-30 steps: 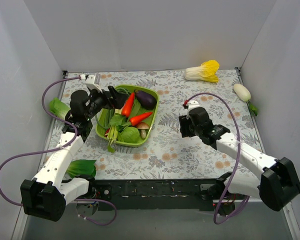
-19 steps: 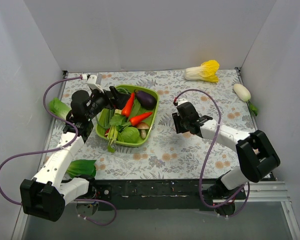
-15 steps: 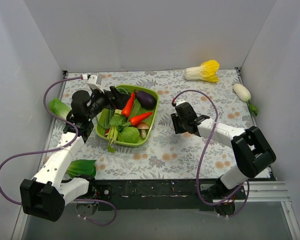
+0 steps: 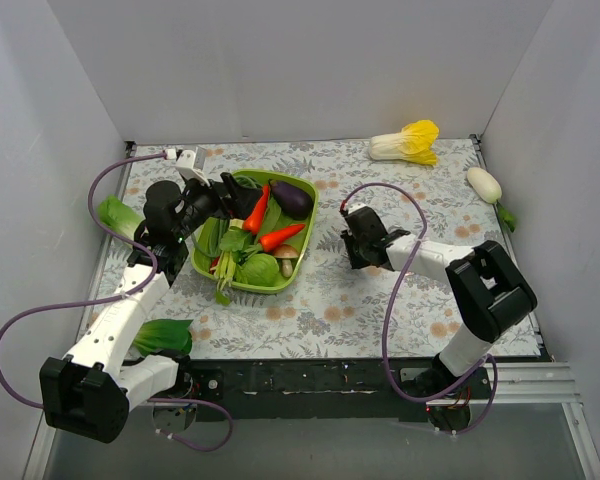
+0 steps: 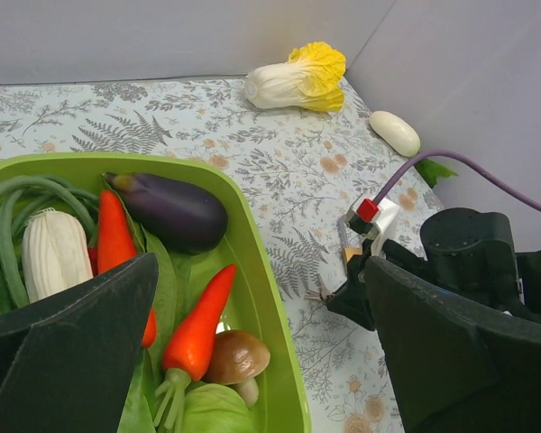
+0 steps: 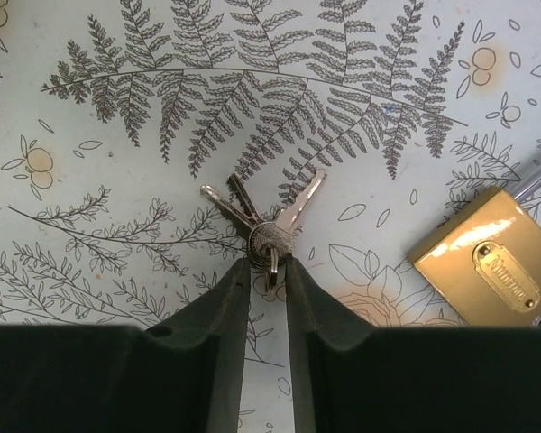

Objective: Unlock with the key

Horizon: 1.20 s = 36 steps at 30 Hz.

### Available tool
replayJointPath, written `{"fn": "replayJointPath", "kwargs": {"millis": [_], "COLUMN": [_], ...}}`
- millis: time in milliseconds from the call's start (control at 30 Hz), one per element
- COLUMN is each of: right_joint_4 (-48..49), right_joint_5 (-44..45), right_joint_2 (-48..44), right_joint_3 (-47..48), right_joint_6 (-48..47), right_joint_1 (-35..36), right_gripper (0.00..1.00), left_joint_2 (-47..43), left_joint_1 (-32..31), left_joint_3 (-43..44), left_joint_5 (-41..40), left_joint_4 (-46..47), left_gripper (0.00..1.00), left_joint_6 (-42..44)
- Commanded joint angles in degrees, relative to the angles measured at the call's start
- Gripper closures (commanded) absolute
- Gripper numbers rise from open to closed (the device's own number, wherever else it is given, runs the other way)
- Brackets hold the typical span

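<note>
Robot test cell, lab-type. Plain white panel walls (image 4: 280, 60) box in a table under fern-print cloth (image 4: 310, 320). White robot arms (image 4: 120, 320), loose purple cables (image 5: 451, 153). Props: toy-like vegetables in a green tray (image 4: 270, 289), a napa cabbage (image 4: 405, 142).

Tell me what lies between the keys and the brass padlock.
Only bare fern-printed cloth, seen in the right wrist view, separates the keys from the padlock.

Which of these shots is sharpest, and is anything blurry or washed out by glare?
Right wrist view: the keys are crisp, and a bright glare streak sits on the brass padlock. Left wrist view: the vegetables are sharp, but the left tool shows dark, soft-edged fingers, too near the lens. Top view: even, soft light with faint shadows.
</note>
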Motion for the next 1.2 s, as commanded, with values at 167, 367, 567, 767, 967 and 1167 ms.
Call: {"fn": "replayJointPath", "kwargs": {"millis": [167, 367, 567, 767, 967, 1167], "right_joint_4": [1.0, -0.4, -7.5, -11.8, -9.2, -10.0], "right_joint_5": [0.6, -10.7, -32.7, -47.7, -60.7, -51.4], "right_joint_2": [-1.2, -10.0, -15.8, -20.0, -23.3, -25.7], "right_joint_3": [4.0, 4.6, 11.3, 14.3, 13.6, 14.2], "right_joint_6": [-0.5, -3.5, -7.2, -11.1, -11.2, -13.9], "right_joint_1": [0.1, 0.1, 0.2, 1.3, 1.7, 4.3], "right_gripper": [0.99, 0.99, 0.99, 0.99, 0.99, 0.99], "left_joint_2": [0.0, -0.1, -0.3, 0.5, 2.4, 7.7], "left_joint_1": [-0.4, -0.8, -1.8, -4.2, -4.7, -6.1], "left_joint_3": [-0.2, -0.2, -1.9, -3.7, -4.3, -0.4], "left_joint_5": [-0.5, 2.0, 19.1, 31.9, 36.2, 29.0], "left_joint_4": [0.3, 0.8, 7.3, 15.1, 20.6, 9.1], "left_gripper": [0.02, 0.02, 0.02, 0.02, 0.02, 0.05], "left_joint_6": [0.4, 0.7, -2.0, -7.4, -13.3, -12.4]}}
